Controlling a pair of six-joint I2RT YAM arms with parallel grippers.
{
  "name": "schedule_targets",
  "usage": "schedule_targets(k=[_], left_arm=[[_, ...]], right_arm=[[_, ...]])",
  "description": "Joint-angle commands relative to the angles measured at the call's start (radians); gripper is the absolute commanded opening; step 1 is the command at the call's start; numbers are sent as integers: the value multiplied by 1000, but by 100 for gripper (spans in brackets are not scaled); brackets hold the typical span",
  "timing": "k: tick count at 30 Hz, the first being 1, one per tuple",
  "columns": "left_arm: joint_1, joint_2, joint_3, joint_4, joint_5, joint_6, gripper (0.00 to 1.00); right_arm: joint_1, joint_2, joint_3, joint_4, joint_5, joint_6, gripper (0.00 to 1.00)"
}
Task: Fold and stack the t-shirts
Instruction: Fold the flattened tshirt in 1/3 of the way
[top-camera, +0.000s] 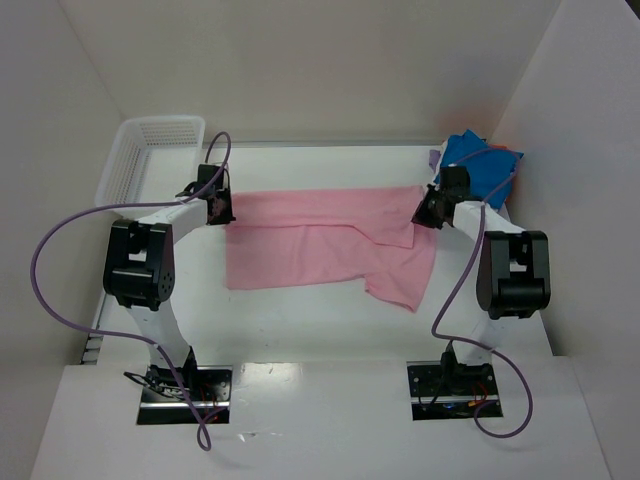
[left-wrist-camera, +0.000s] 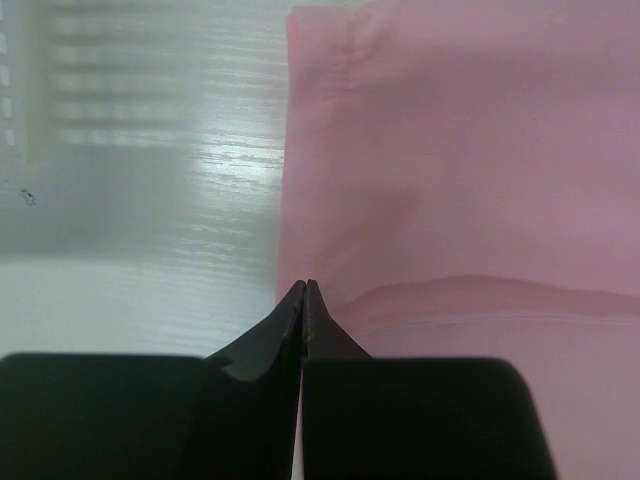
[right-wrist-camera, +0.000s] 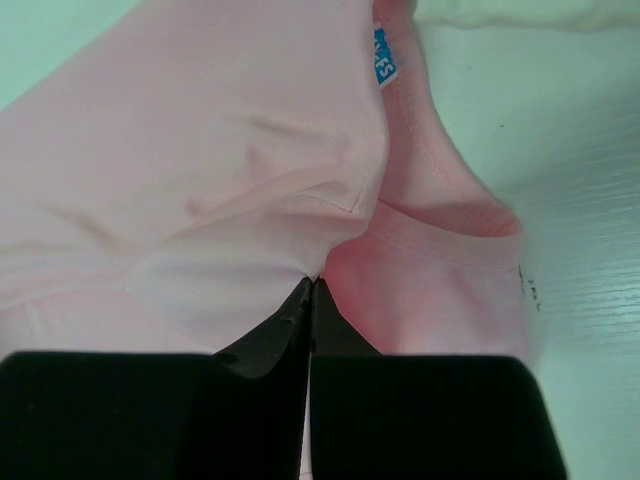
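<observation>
A light pink t-shirt (top-camera: 320, 245) lies spread across the middle of the table, its far edge running straight just beyond both grippers. My left gripper (top-camera: 218, 205) is shut on the shirt's left edge; in the left wrist view the closed tips (left-wrist-camera: 305, 285) meet right at the pink t-shirt's (left-wrist-camera: 460, 180) edge. My right gripper (top-camera: 428, 212) is shut on the right edge of its upper layer. In the right wrist view the pink t-shirt (right-wrist-camera: 200, 170) bunches into the closed tips (right-wrist-camera: 313, 282), beside the collar (right-wrist-camera: 440, 215) and a blue label (right-wrist-camera: 385, 68). A bright blue t-shirt (top-camera: 480, 168) lies at the back right.
A white mesh basket (top-camera: 150, 150) stands at the back left corner, just behind my left arm. A bit of lavender cloth (top-camera: 435, 158) shows beside the blue t-shirt. White walls close in the table on the left, back and right.
</observation>
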Motion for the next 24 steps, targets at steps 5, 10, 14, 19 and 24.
schedule_targets(k=[5, 10, 14, 19, 24], left_arm=[[-1, 44, 19, 1, 46, 0, 0], [-1, 63, 19, -8, 57, 0, 0], [-1, 63, 19, -8, 68, 0, 5], [-1, 53, 19, -8, 77, 10, 12], [-1, 53, 19, -8, 99, 10, 12]], right_arm=[[-15, -14, 2, -21, 23, -20, 0], [-15, 3, -7, -21, 17, -30, 0], [-15, 15, -7, -21, -3, -30, 11], [-15, 32, -16, -12, -35, -30, 32], [-15, 22, -46, 0, -47, -30, 49]])
